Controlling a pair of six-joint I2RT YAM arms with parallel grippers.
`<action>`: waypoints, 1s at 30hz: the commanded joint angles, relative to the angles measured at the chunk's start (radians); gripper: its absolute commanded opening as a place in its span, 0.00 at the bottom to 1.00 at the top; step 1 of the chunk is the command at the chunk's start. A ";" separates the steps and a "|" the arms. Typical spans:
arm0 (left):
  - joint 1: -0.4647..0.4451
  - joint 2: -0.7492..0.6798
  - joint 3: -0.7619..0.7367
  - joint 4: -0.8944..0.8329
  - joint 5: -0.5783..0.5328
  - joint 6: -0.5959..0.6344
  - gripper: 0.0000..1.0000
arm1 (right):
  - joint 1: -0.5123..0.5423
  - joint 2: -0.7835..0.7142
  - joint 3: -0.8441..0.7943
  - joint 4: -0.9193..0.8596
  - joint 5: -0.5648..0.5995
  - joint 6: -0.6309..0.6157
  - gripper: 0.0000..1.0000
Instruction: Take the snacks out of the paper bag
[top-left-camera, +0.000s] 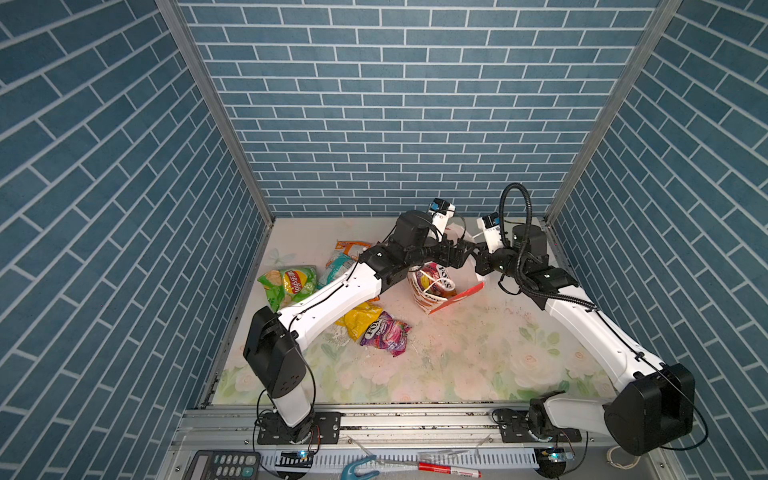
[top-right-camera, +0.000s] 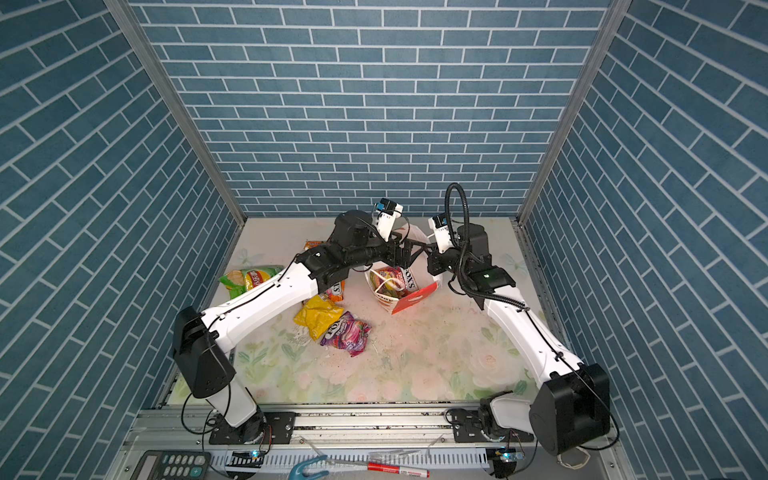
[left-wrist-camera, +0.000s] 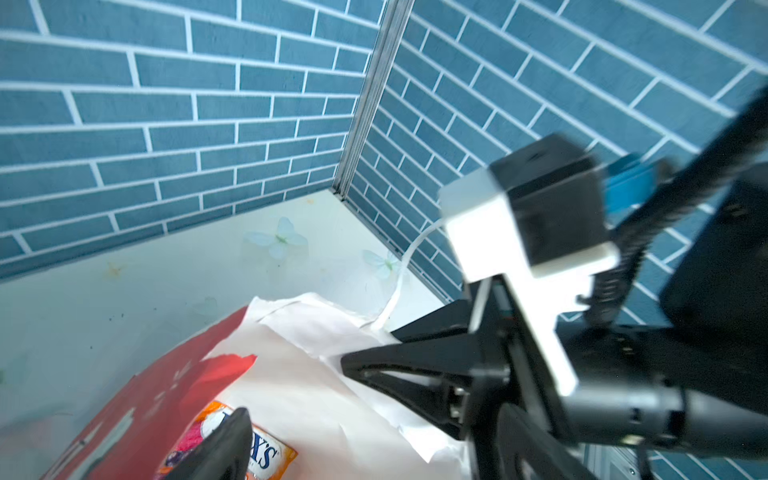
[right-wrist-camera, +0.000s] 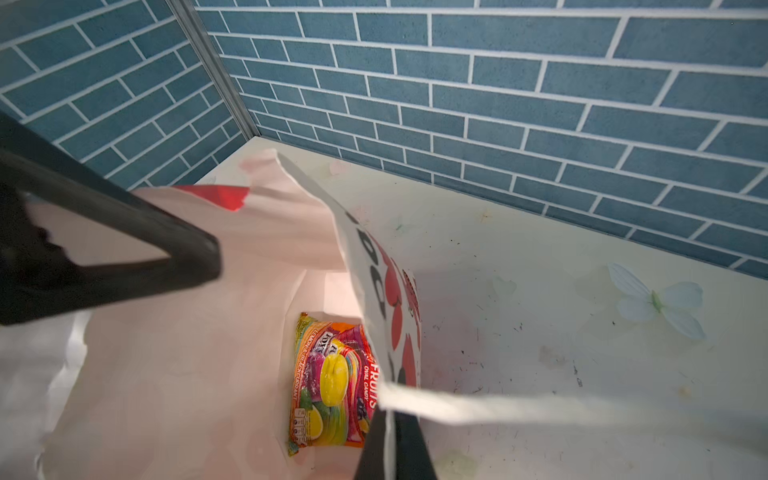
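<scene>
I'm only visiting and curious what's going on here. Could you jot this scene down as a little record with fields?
Bag: standing on the table, mouth open
Left gripper: open, at the bag's mouth
Right gripper: shut on the bag's rim
Inside bag: one FOX'S packet
Out on table, at least: Lay's bag, yellow packet, purple FOX'S packet, teal packet, orange packet
Left to do: lift out the last packet
</scene>
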 joint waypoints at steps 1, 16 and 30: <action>0.000 -0.007 0.028 -0.095 0.026 0.034 0.94 | -0.001 -0.021 0.007 0.025 0.019 -0.007 0.00; 0.017 -0.095 0.198 -0.481 -0.168 0.235 0.99 | -0.001 -0.033 0.029 -0.024 0.010 -0.011 0.00; 0.103 0.041 0.285 -0.618 -0.119 0.288 0.91 | 0.000 -0.042 0.035 -0.032 -0.013 -0.013 0.00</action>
